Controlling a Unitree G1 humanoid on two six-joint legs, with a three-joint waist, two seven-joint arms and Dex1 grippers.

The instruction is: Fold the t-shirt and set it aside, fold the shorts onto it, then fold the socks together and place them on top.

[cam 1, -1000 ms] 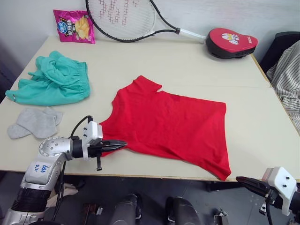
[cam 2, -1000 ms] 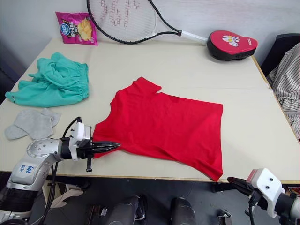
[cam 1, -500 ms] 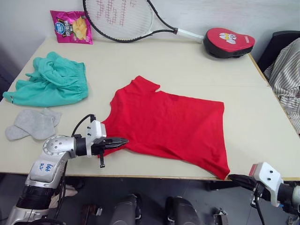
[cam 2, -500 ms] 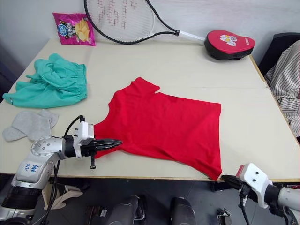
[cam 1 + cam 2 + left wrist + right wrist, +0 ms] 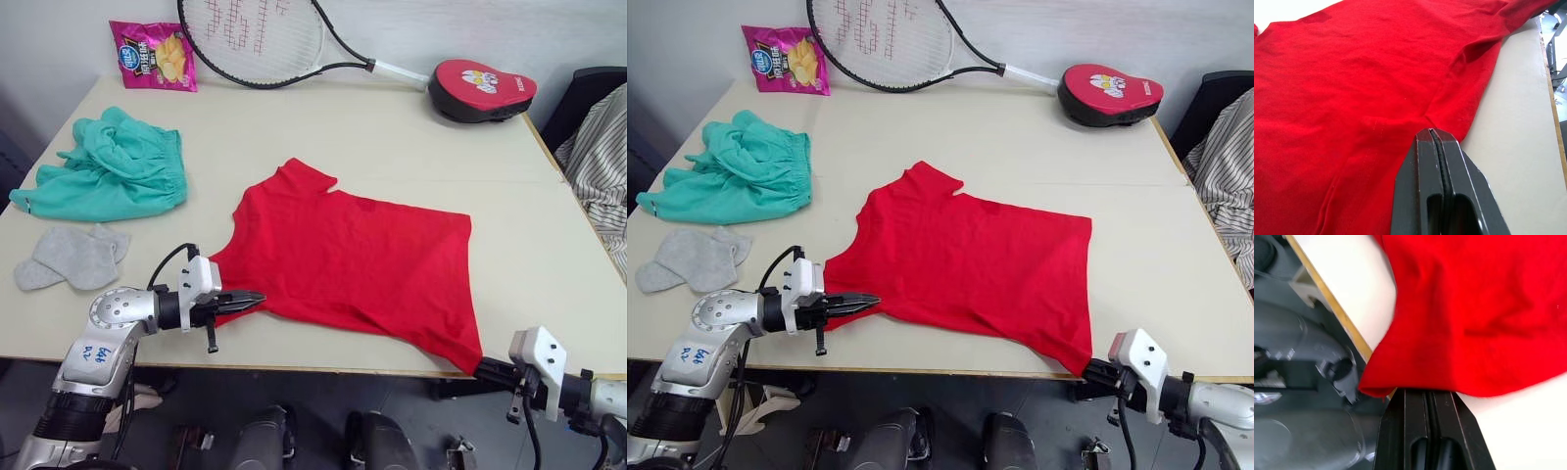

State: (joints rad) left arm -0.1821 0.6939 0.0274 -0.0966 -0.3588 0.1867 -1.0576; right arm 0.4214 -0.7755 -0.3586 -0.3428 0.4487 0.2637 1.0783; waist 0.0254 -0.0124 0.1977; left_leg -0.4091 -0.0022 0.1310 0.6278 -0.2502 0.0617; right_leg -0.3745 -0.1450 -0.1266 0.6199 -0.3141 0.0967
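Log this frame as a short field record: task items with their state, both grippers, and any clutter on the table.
t-shirt: red, spread flat, unfolded, one corner at the table's near edge
shorts: teal, crumpled, far left of table
socks: grey pair, loose, in front of the shorts
left gripper: shut, tips at the t-shirt's near left edge
right gripper: shut, at the t-shirt's near right corner by the table edge
clutter: tennis racket, chip bag, red pad along the far edge
task stage: nothing folded

Bare table (image 5: 549, 245) right of the t-shirt (image 5: 362, 259); shorts (image 5: 118, 166), socks (image 5: 73, 257) crowd the left
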